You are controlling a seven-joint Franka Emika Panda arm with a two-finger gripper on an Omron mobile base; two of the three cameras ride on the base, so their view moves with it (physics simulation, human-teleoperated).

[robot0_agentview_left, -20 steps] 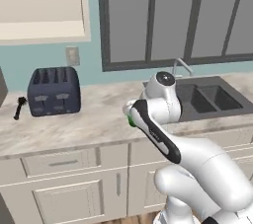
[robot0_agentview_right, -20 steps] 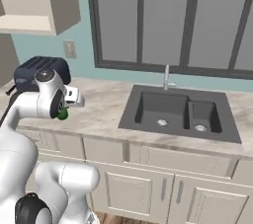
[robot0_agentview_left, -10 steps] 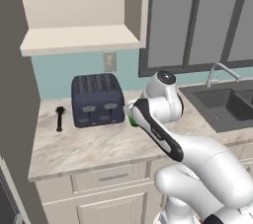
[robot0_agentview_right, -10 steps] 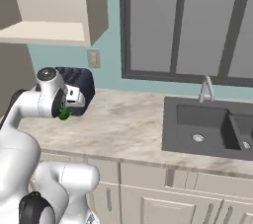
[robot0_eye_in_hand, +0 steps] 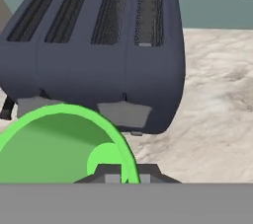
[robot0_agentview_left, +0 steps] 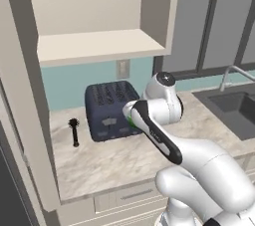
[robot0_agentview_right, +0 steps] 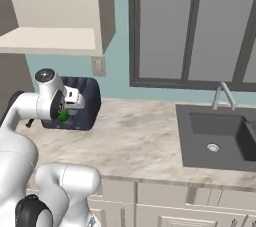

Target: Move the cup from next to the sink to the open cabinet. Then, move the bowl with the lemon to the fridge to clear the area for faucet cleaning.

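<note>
The bright green cup (robot0_eye_in_hand: 59, 144) sits in my gripper (robot0_eye_in_hand: 121, 174), which is shut on its rim; the cup's open mouth faces the hand camera. From the right base view the cup (robot0_agentview_right: 63, 116) shows as a green patch at the hand, just in front of a dark blue toaster (robot0_agentview_right: 82, 103). A green sliver of the cup (robot0_agentview_left: 130, 120) peeks past my forearm in the left base view. The open cabinet (robot0_agentview_left: 99, 46) with its pale shelf hangs above and left of the hand. The sink (robot0_agentview_right: 220, 131) and faucet (robot0_agentview_right: 222, 93) lie far right. Bowl, lemon and fridge are out of view.
The toaster (robot0_agentview_left: 109, 103) stands on the marble counter (robot0_agentview_left: 99, 160) right behind the hand. A small black utensil (robot0_agentview_left: 74, 130) stands left of it. The cabinet's side wall (robot0_agentview_left: 25, 95) drops close on the left. Dark-framed window panes (robot0_agentview_right: 165, 26) line the back wall.
The whole scene has slid right as the base drove left: toaster and open cabinet are now nearer and central, the sink at the edge. The cup stays held.
</note>
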